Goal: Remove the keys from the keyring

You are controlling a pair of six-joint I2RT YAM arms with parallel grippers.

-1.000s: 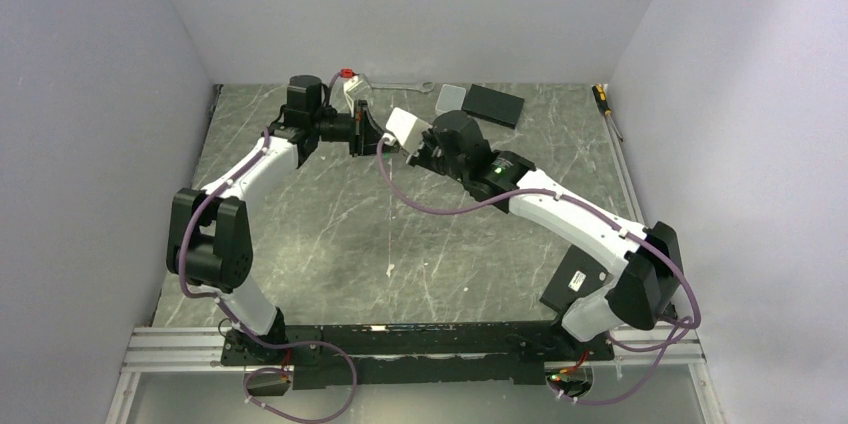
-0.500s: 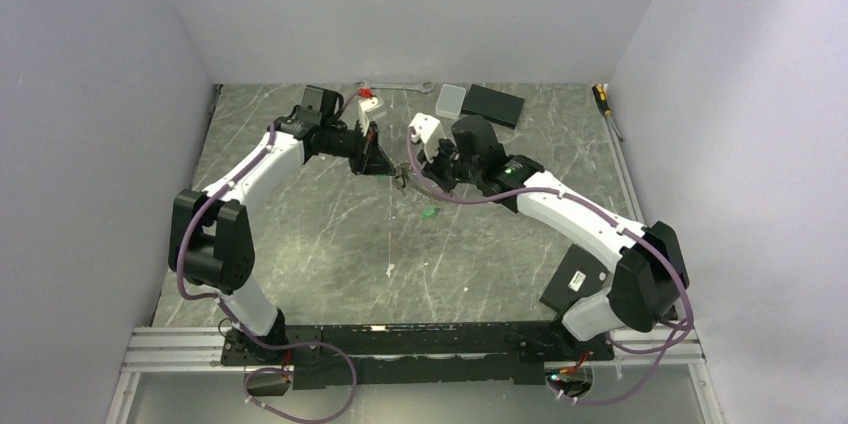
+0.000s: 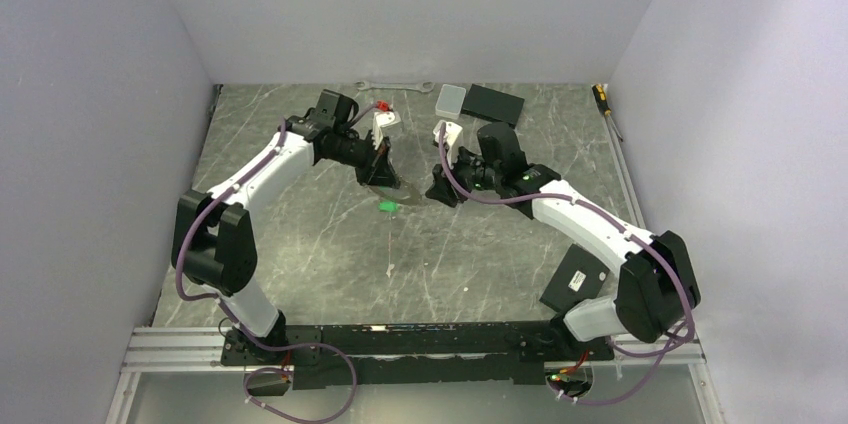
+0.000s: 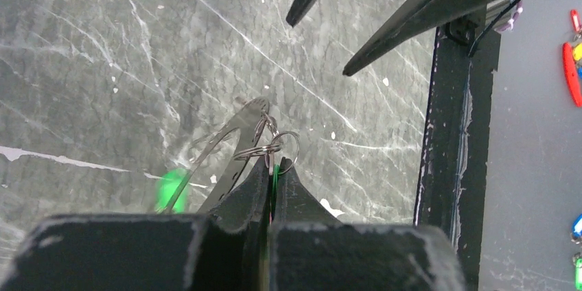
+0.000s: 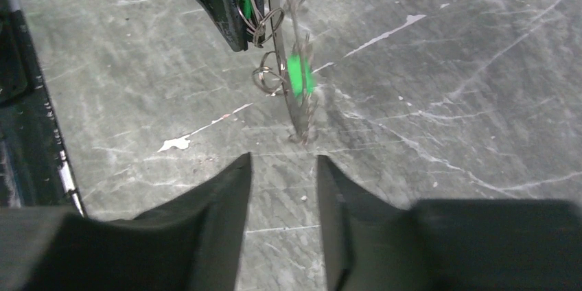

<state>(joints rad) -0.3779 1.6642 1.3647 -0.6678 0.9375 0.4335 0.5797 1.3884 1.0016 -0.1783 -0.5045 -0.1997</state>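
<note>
The left gripper (image 4: pixel 272 167) was pinched shut on a green key (image 5: pixel 242 1), with the keyring (image 4: pixel 274 145) dangling from its tips above the table (image 4: pixel 103 64). The right gripper (image 5: pixel 283 167) stood partly open nearby, holding nothing. Its wrist view showed a second green key (image 5: pixel 298 75) on the ring, a mere fleck in the overhead view.

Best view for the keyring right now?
Left wrist: the keyring is sharp and close, pinched by the left gripper. Right wrist shows it dangling, partly blurred. Top external shows only a small green fleck and some grey metal.
</note>
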